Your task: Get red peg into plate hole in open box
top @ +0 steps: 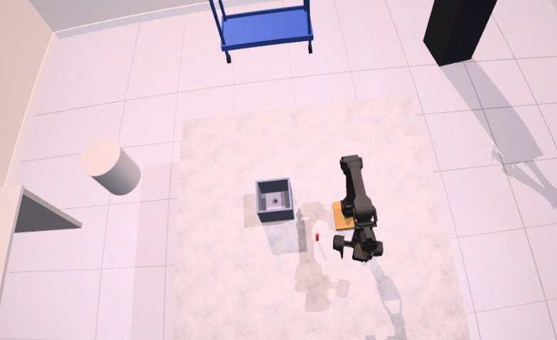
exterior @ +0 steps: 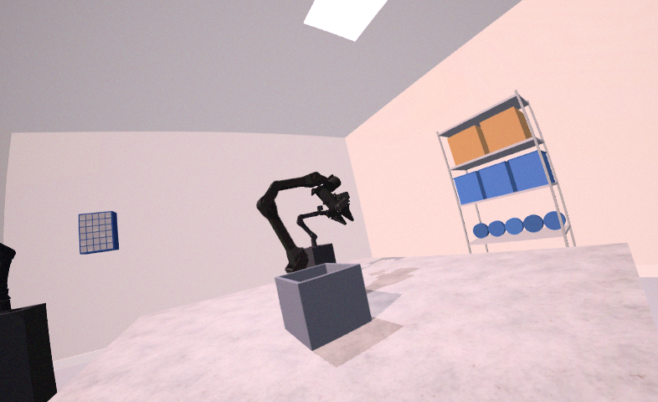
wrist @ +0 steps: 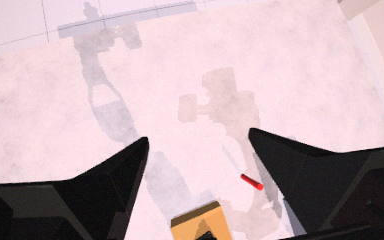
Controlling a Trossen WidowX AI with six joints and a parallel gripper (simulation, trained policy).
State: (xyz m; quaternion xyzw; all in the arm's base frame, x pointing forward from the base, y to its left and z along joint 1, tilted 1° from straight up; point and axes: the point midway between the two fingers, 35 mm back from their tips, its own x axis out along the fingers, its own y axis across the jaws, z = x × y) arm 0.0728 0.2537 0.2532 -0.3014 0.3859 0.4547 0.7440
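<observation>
The red peg (top: 317, 236) (wrist: 252, 182) stands upright on the pale table top (top: 231, 295), between the box and the arm; it is not visible in the exterior view. The open grey box (top: 276, 215) (exterior: 335, 306) stands left of the peg in the top view. On its floor lies a light plate (top: 268, 207) with a dark round hole (top: 274, 200), with no peg in it. My gripper (exterior: 348, 222) (wrist: 199, 136) is open and empty, high above the table. In the wrist view the peg shows below and beyond the fingertips, near the right finger.
The arm's orange base plate (top: 339, 224) (wrist: 185, 231) lies right of the box and peg in the top view. A blue cart (top: 268, 27), a pale cylinder (top: 119, 172) and a black pedestal (top: 454, 37) stand around the table. A shelf rack (exterior: 496, 150) stands at the right-hand wall in the exterior view.
</observation>
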